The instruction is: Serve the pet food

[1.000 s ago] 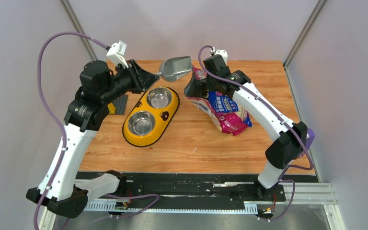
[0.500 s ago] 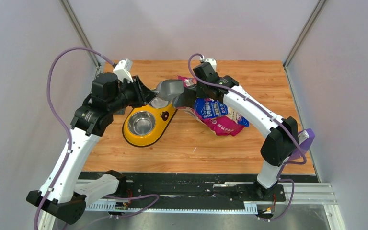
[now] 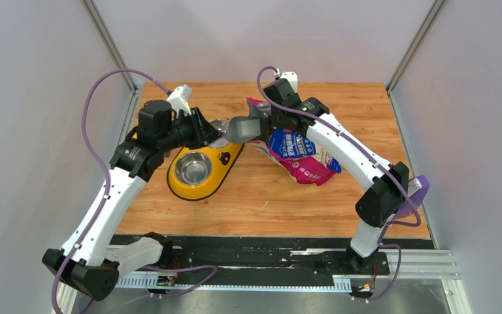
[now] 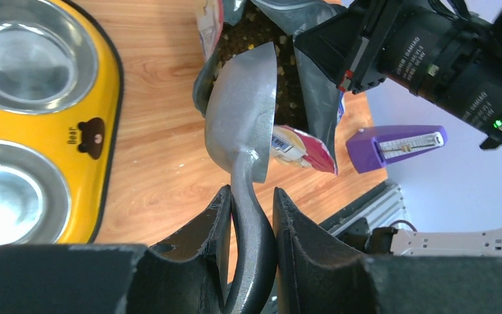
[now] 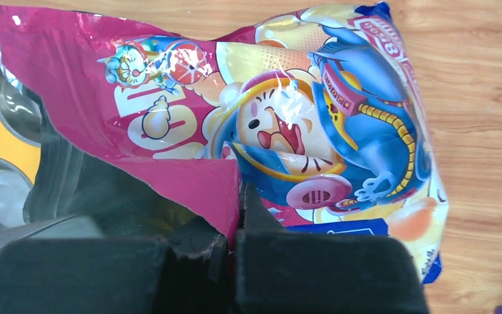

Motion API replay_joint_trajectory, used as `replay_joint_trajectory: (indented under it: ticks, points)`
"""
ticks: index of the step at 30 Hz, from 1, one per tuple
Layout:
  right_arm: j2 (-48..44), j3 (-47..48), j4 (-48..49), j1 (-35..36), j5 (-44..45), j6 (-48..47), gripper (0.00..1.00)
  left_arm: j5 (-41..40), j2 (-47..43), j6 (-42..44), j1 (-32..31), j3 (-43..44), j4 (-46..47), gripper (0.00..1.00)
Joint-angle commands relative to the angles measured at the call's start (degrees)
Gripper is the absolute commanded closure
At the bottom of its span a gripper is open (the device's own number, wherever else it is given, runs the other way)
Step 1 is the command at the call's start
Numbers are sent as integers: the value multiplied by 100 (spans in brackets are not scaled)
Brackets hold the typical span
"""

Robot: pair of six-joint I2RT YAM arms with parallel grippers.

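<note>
The pink-and-blue pet food bag (image 3: 299, 155) lies on the table, its mouth turned left. My right gripper (image 3: 262, 123) is shut on the bag's torn pink rim (image 5: 216, 190) and holds the mouth open; the cartoon print (image 5: 287, 127) faces the right wrist camera. My left gripper (image 3: 204, 131) is shut on the handle of the grey scoop (image 3: 243, 129). In the left wrist view the scoop bowl (image 4: 242, 111) has its tip inside the bag mouth, just over the dark-brown kibble (image 4: 289, 82). The left fingers (image 4: 219, 222) clamp the handle on both sides.
The yellow double-bowl feeder (image 3: 197, 188) stands just left of the bag, both steel bowls (image 4: 29, 55) empty. A purple object (image 3: 418, 190) sits at the table's right edge by the right arm's elbow. Grey walls close in on both sides.
My left arm has lowered the scoop almost straight down to the bag mouth. My right gripper has shifted the bag's mouth slightly left and kept hold.
</note>
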Motion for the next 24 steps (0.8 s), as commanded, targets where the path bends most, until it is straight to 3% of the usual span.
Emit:
replay_joint_trajectory:
  ticks: [1,10,24]
  points:
    - [-263,374,125,174,625,-542,100,581,418,-472,29,-95,982,100]
    - [-332,280,247,299,825,-700,100,1160,1649,-1129,8,37,1652,100]
    - [-541,-381,337,187,692,-83,100,893,3048,-1541,-393,746,1619,100]
